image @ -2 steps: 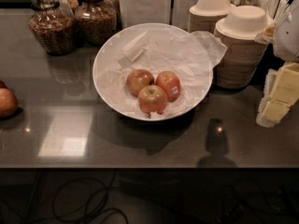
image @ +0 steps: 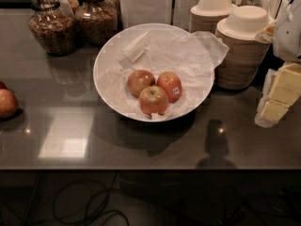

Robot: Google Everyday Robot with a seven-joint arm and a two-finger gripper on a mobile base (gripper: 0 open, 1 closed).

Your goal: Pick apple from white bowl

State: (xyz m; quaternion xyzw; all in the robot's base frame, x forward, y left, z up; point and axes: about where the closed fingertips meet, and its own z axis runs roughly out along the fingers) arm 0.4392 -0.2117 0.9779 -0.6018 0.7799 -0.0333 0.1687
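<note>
The white bowl (image: 107, 55) is wide and shallow, lined with crumpled white paper, and stands mid-counter. Three apples lie in it, touching. The apple (image: 140, 82) with the yellowish-green blush is the left one. To its right is a redder apple (image: 168, 84) with a small white sticker. In front is an apple (image: 153, 100) showing its stem dimple. My gripper (image: 278, 94), cream-yellow under a white arm part, hangs at the right edge. It is to the right of the bowl, apart from it, and holds nothing.
Two stacks of small beige paper bowls (image: 242, 46) stand right behind the bowl, near my gripper. Glass jars (image: 51, 27) stand at the back left. Another apple (image: 7, 103) lies at the counter's left edge. The counter's front edge (image: 141, 168) runs across below.
</note>
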